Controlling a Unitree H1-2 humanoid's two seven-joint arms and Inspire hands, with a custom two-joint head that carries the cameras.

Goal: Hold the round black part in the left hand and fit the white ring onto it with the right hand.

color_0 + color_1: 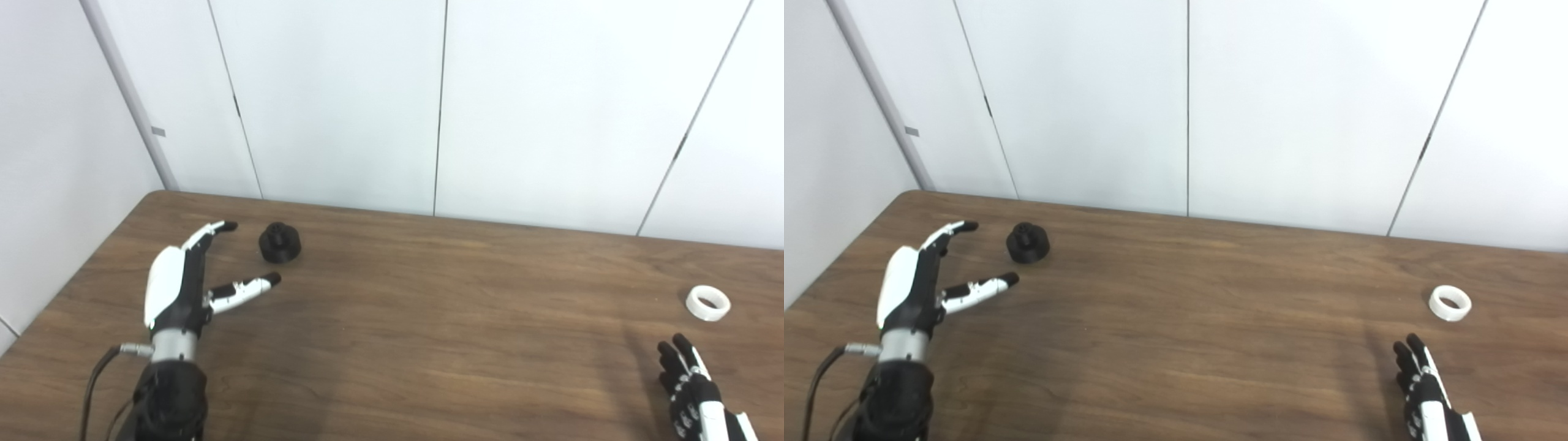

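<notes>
Brown wood-grain table (429, 318) carries both parts. We note the left hand (184, 282) empty, fingers and thumb spread wide; the round black part (280, 242) sits just beyond its fingertips, untouched. Our right hand (695, 392) holds nothing, its fingers extended and apart, with the white ring (708, 302) lying flat slightly ahead of it, clear of contact.
</notes>
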